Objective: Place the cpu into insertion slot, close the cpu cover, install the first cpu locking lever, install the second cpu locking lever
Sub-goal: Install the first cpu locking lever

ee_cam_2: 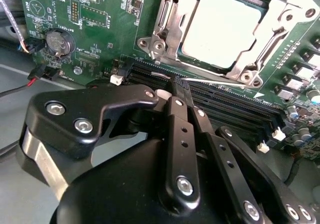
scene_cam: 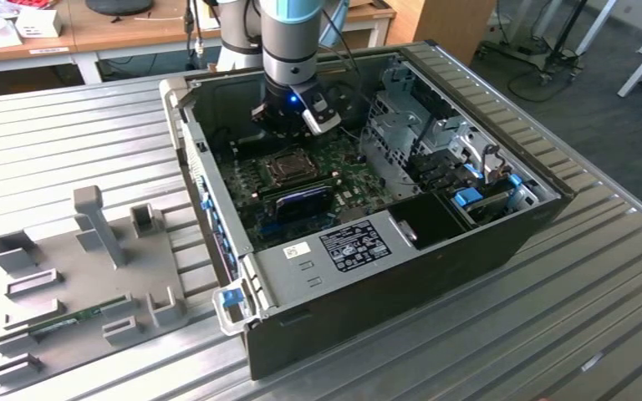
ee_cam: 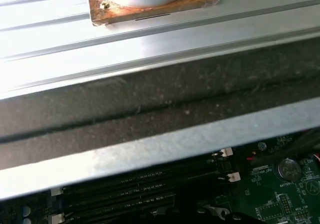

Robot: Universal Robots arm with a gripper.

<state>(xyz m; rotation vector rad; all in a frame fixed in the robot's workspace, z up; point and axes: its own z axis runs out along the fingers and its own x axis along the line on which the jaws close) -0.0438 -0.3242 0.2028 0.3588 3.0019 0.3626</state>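
The cpu point(ee_cam_2: 222, 28), a pale silvery square, lies in the insertion slot point(scene_cam: 288, 168) on the green board inside the open computer case. The shiny cpu cover point(ee_cam_2: 176, 18) lies flat around it, with the chip showing through its window. Thin metal lever rods point(ee_cam_2: 161, 8) run along the socket's sides; whether they are latched I cannot tell. My gripper point(ee_cam_2: 179, 86) hangs just beside the socket, over the black memory slots point(ee_cam_2: 225, 103), its two black fingers point(ee_cam_2: 175, 119) pressed together with nothing between them. In the exterior view the gripper point(scene_cam: 287, 125) is just behind the socket.
The case walls point(scene_cam: 193, 150) ring the board. Drive cages point(scene_cam: 421, 134) stand on the exterior view's right, and a black box point(scene_cam: 427, 219) sits near the front. A coin battery point(ee_cam_2: 59, 42) and cables lie beside the gripper. A grey fixture plate point(scene_cam: 76, 276) rests on the slatted table.
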